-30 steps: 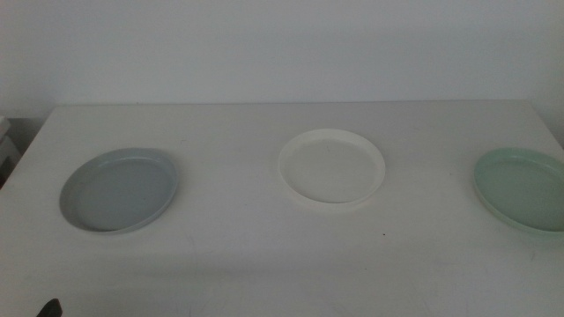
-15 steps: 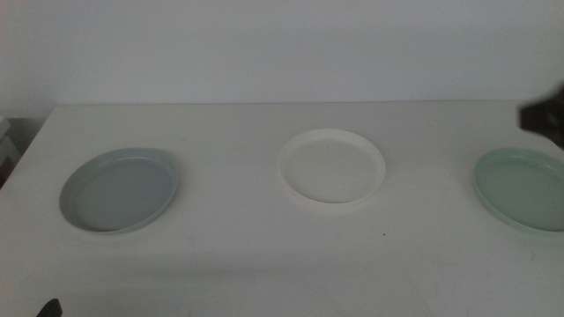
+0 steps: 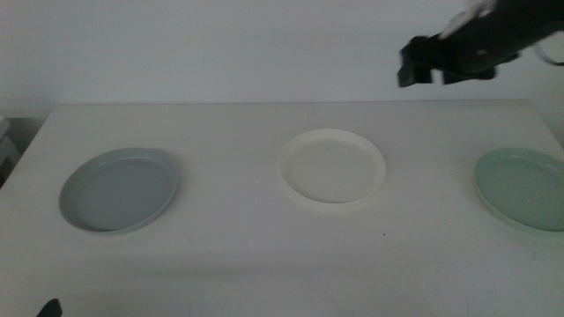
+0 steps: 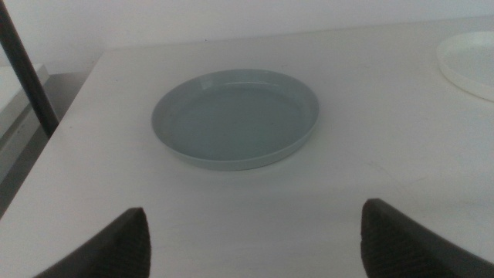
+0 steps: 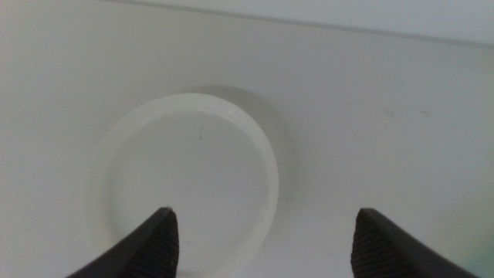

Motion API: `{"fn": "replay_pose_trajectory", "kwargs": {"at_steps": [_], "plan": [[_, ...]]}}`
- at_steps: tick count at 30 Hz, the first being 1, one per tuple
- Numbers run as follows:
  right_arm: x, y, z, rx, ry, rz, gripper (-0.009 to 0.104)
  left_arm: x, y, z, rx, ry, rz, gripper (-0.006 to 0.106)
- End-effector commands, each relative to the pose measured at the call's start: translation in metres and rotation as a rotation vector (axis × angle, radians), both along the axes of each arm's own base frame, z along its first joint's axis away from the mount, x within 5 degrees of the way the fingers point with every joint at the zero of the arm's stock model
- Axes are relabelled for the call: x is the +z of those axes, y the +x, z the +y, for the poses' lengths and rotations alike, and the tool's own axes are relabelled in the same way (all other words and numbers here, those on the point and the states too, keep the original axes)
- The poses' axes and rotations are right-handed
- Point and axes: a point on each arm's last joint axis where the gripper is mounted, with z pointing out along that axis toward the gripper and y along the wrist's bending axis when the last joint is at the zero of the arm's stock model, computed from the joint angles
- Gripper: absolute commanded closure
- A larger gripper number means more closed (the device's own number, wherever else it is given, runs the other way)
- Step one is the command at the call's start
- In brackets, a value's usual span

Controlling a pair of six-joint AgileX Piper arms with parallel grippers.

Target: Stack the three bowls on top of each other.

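Three bowls lie apart in a row on the white table. The grey-blue bowl (image 3: 119, 189) is at the left, the cream-white bowl (image 3: 332, 165) in the middle, the mint green bowl (image 3: 522, 187) at the right edge. My right gripper (image 3: 416, 66) hangs high above the table's back right, beyond the cream-white bowl. Its wrist view looks down on that bowl (image 5: 193, 170) between open, empty jaws (image 5: 266, 247). My left gripper (image 3: 50, 308) waits at the bottom left edge. Its open, empty jaws (image 4: 255, 247) face the grey-blue bowl (image 4: 235, 117).
A pale wall stands behind the table (image 3: 229, 255). A dark pole (image 4: 23, 69) rises off the table's left side in the left wrist view. The cream-white bowl's rim (image 4: 471, 58) shows at that view's edge.
My right arm has come into the middle view from the right and moved level toward the back, beyond the cream-white bowl. The bowls and the left gripper have not moved.
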Motion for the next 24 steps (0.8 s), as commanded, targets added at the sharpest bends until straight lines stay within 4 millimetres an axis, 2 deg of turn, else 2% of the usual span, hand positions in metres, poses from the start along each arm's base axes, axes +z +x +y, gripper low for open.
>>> {"fn": "replay_pose_trajectory", "kwargs": {"at_steps": [1, 4, 6, 10, 20, 22, 24], "plan": [[0.010, 0.022, 0.006, -0.005, 0.020, -0.035, 0.040, 0.009, 0.000, 0.000, 0.004, -0.014, -0.096, -0.004], [-0.023, 0.054, 0.015, 0.006, 0.000, 0.076, 0.043, 0.009, 0.000, 0.000, 0.004, -0.014, -0.096, -0.004], [-0.039, 0.070, 0.020, 0.013, 0.005, 0.122, 0.045, 0.009, 0.000, 0.000, 0.004, -0.014, -0.096, -0.004], [-0.070, 0.090, 0.024, 0.018, -0.012, 0.201, 0.048, 0.009, 0.000, 0.000, 0.004, -0.014, -0.096, -0.004], [-0.121, 0.107, 0.030, 0.006, -0.007, 0.267, 0.055, 0.009, 0.000, 0.000, 0.004, -0.014, -0.096, -0.004], [-0.127, 0.109, 0.030, 0.004, -0.008, 0.270, 0.061, 0.009, 0.000, 0.000, 0.004, -0.014, -0.096, -0.004], [-0.132, 0.110, 0.031, 0.003, -0.003, 0.273, 0.072, 0.009, 0.000, 0.000, 0.004, -0.014, -0.096, -0.004]]}}
